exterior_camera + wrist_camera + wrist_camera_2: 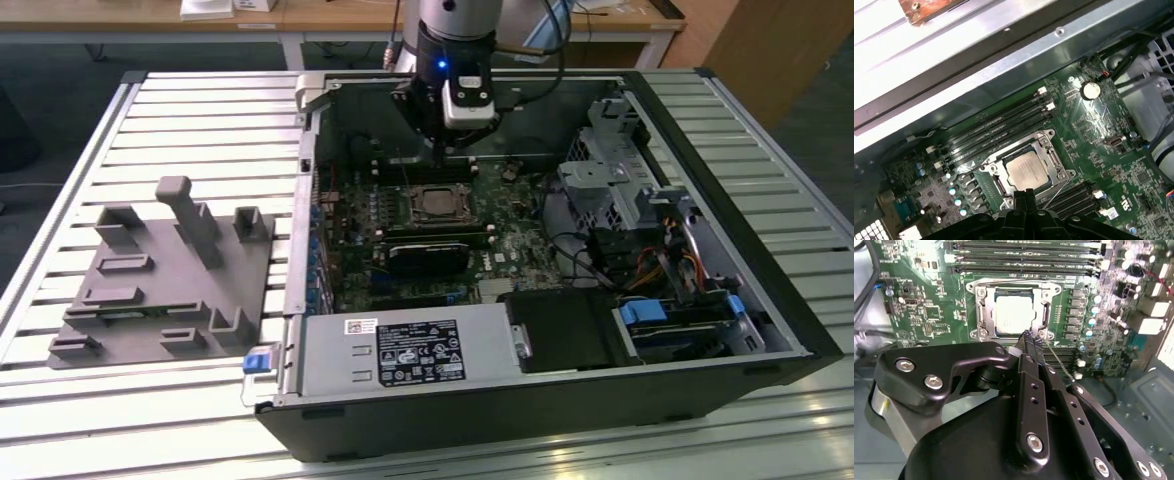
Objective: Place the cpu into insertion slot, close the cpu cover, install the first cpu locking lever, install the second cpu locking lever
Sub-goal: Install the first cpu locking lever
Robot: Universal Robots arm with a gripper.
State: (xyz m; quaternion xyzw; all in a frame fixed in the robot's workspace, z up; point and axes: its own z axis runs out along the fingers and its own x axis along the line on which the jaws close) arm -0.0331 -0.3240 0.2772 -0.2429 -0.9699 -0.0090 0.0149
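At the thin dark-metal cpu cover [1048, 310] edge, beside the pale square cpu [1014, 314], the black hand [1032, 340], closed and seemingly empty, could slip sideways and gouge the green motherboard [929, 310].

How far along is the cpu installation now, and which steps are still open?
Done: the cpu lies in the insertion slot, and the cpu cover appears folded down around it. In hand: the gripper, fingers together, sits at the socket's edge beside a thin locking lever that stands out from the frame. Left: that lever looks unlatched; I cannot tell the other lever's state.
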